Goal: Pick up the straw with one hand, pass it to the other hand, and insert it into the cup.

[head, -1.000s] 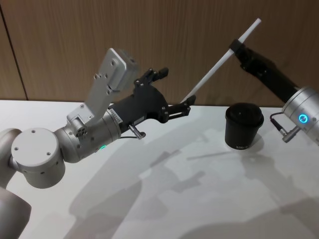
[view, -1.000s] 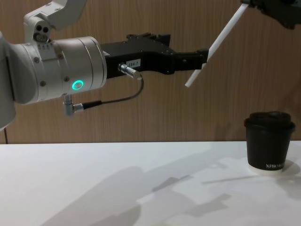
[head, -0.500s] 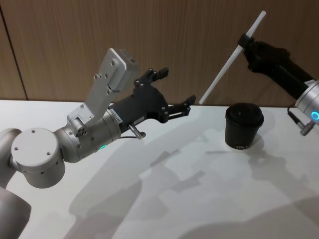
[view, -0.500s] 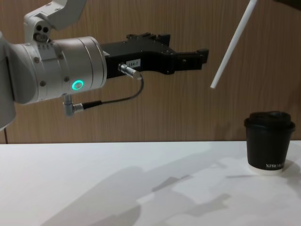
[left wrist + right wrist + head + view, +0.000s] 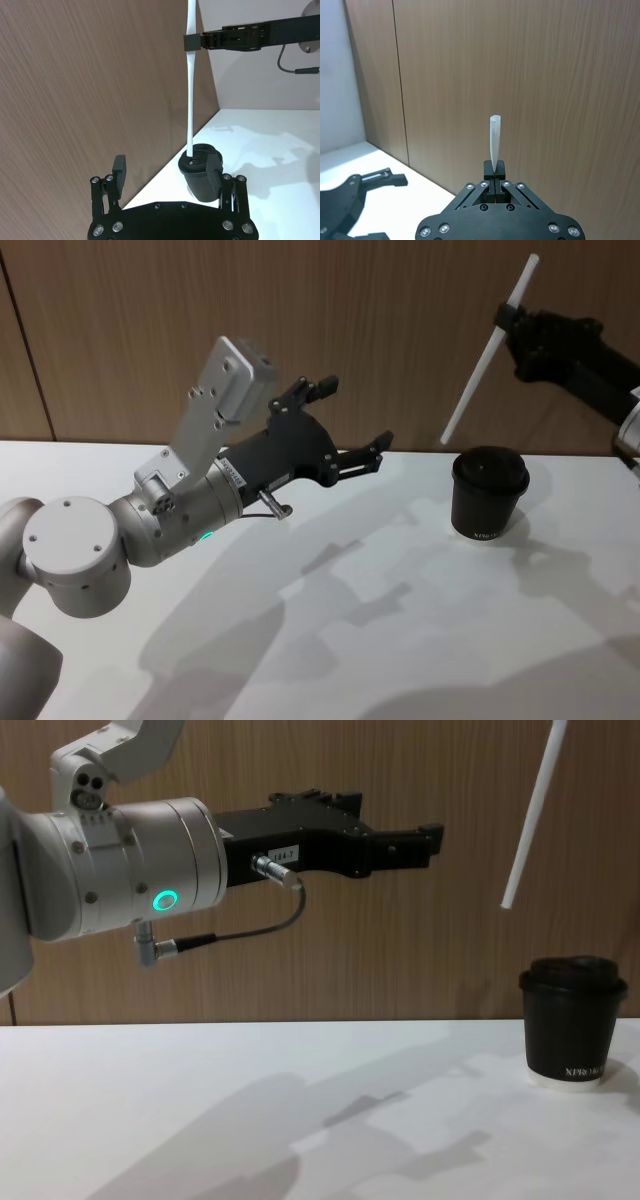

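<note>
Head view has the right tool (image 5: 508,322) pinching the straw (image 5: 487,352) aslant above the cup (image 5: 489,492) on the counter (image 5: 330,640) — best tip it upright over the lid's hole before lowering — left tool (image 5: 345,425) spread, empty.

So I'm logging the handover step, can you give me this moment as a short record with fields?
straw: held high in the air, tilted, lower end above and left of the cup, not yet in it
cup: upright on the table, lid on
right gripper: fingers shut on the straw near its upper end
left gripper: fingers open, holding nothing, raised above the table left of the cup
handover: done
insertion: not yet done
</note>
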Motion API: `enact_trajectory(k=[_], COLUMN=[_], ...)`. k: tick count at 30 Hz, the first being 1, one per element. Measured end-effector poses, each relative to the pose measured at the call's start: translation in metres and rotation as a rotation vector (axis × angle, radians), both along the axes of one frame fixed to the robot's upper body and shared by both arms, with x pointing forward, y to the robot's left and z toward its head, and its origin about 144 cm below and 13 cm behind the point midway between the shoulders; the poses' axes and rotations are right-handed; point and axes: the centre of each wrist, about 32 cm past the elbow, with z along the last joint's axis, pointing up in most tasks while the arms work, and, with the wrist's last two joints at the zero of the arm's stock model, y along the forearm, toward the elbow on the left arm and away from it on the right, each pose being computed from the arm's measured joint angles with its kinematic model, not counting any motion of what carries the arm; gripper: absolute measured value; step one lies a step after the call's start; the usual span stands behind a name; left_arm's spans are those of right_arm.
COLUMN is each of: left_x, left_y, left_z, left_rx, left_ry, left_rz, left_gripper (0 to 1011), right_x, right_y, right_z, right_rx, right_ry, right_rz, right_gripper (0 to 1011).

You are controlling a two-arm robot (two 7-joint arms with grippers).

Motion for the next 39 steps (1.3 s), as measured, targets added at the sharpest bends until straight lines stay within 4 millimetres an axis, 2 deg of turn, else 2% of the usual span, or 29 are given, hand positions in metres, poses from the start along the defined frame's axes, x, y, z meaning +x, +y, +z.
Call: enact_trajectory(k=[19, 39], left_x=[0.0, 0.0], left_y=[0.0, 0.0], left_z=[0.0, 0.0], left_rx=[0.0, 0.0], left_ry=[0.0, 0.0], left_rz=[0.0, 0.0], left_gripper=[1002, 1002], right_x=[0.019, 0.036], right_y=[-0.021, -0.028], right_z=[0.014, 0.01], right_rx=[-0.127, -0.143], right_ry=[0.052, 0.088], right_rz=[-0.029, -0.059], right_gripper=[5, 5])
